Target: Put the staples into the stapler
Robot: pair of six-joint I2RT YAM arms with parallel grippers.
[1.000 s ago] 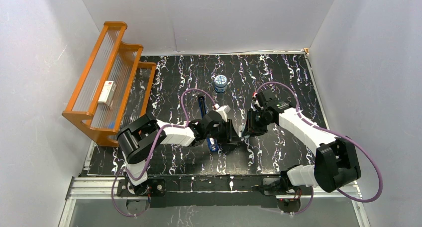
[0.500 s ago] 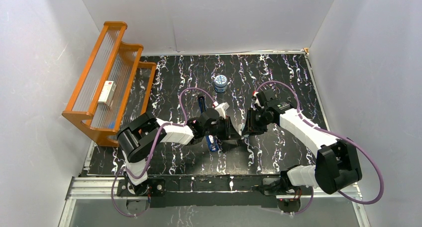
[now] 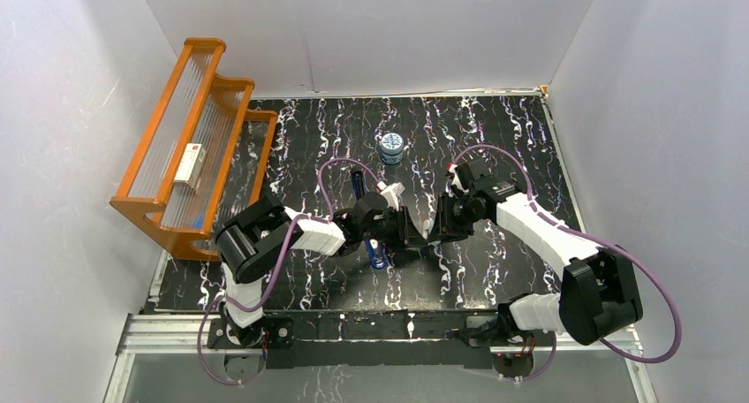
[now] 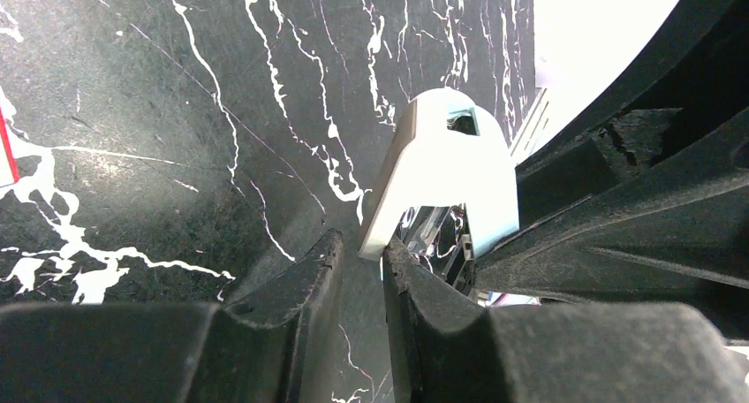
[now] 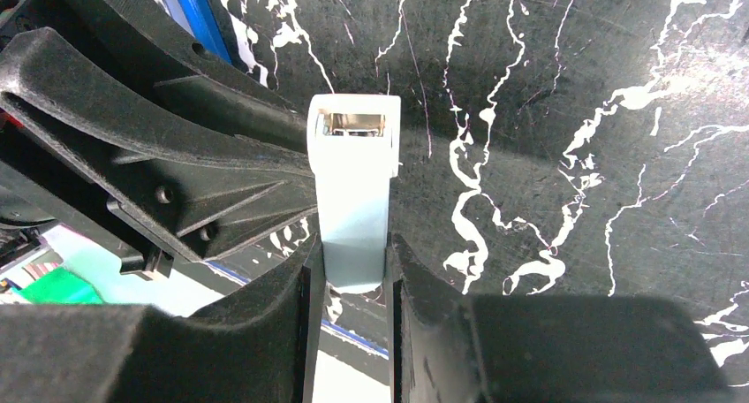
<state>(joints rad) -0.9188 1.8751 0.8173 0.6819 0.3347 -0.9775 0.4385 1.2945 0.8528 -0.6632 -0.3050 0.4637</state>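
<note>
- Stapler [image 3: 378, 258] lies mid-table [image 3: 495, 129] on the black marbled surface. Its blue near end pokes out from under my left wrist, and that arm covers most of the rest.
- On the right wrist camera I get a blue strip of it [image 5: 196, 14] at the top left, behind the black body of the left gripper.
- Just right of the stapler, my two grippers meet nose to nose.
- Right gripper [image 5: 353, 244] is clamped on a small white tool [image 5: 353, 200]. The fingers press both its sides, and its hollow, metal-lined end faces the camera.
- Left gripper [image 4: 362, 248] has its fingers drawn close, with only a slim gap between them. The lower corner of the tool [image 4: 446, 173] sits right at their tips, and I cannot tell whether they pinch it.
- Behind the grippers, a small round jar [image 3: 390, 147] with a blue lid stands on its own.
- Far left, an orange rack [image 3: 221, 111] stands by the wall, with a white box [image 3: 189, 164] lying on its middle step.
</note>
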